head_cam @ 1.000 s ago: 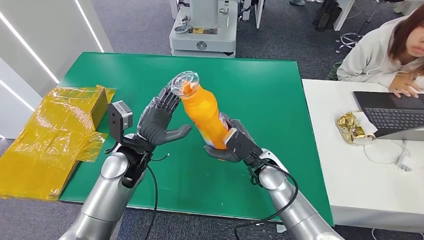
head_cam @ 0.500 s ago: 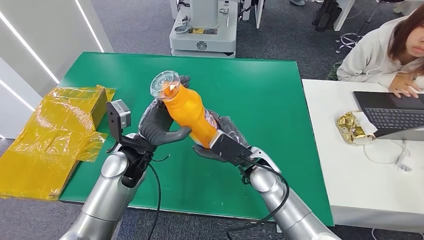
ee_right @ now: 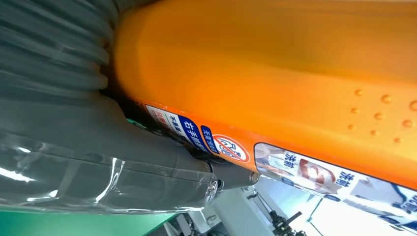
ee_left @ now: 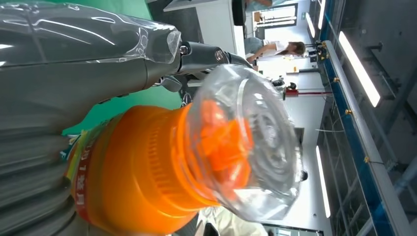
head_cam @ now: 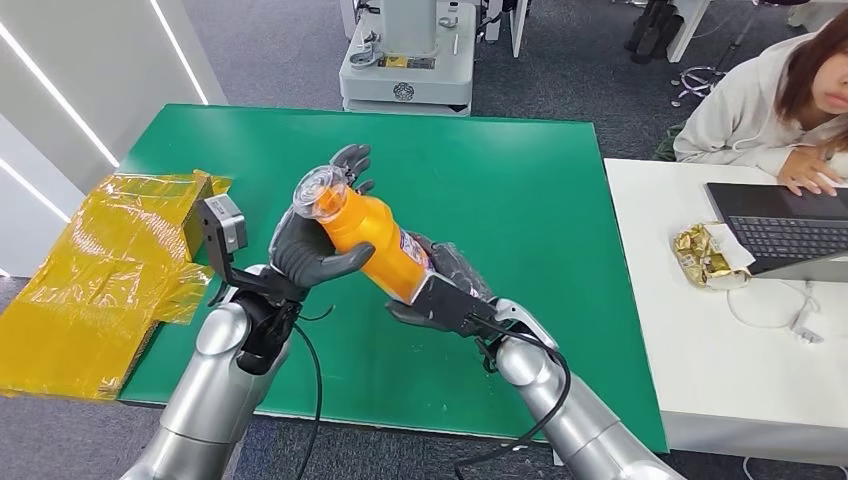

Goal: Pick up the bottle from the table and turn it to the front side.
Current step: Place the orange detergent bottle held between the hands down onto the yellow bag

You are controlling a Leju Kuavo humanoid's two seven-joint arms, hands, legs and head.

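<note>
At the far left, a yellow bag [head_cam: 95, 275] lies on the left end of the green table [head_cam: 520, 190], jutting over its edge.

The left hand [head_cam: 310, 250] is next, raised above the table with its open palm beside the upper part of the bottle [head_cam: 372, 240]. Its thumb crosses over the orange body and its fingers [head_cam: 350, 160] stand up behind the neck. In the left wrist view a finger [ee_left: 74, 64] lies along the bottle [ee_left: 147, 167] just below the clear cap [ee_left: 246, 147], but this hand is open and does not grip the bottle.

The bottle itself is held in the air over the near middle of the table, tilted, with the cap [head_cam: 322, 190] up and to the left and the base down and to the right. A label band shows near the lower end.

The right hand [head_cam: 445, 295] grips that lower end from beneath, fingers closed round the body. The right wrist view shows its fingers [ee_right: 98, 152] pressed against the labelled side of the bottle [ee_right: 275, 73].

Beyond the table's far edge stands a white machine base [head_cam: 405, 70]. To the right is a white desk [head_cam: 720, 370], where a person [head_cam: 770, 100] sits at a laptop [head_cam: 785, 225], with a gold wrapper [head_cam: 705, 255] just beside it.
</note>
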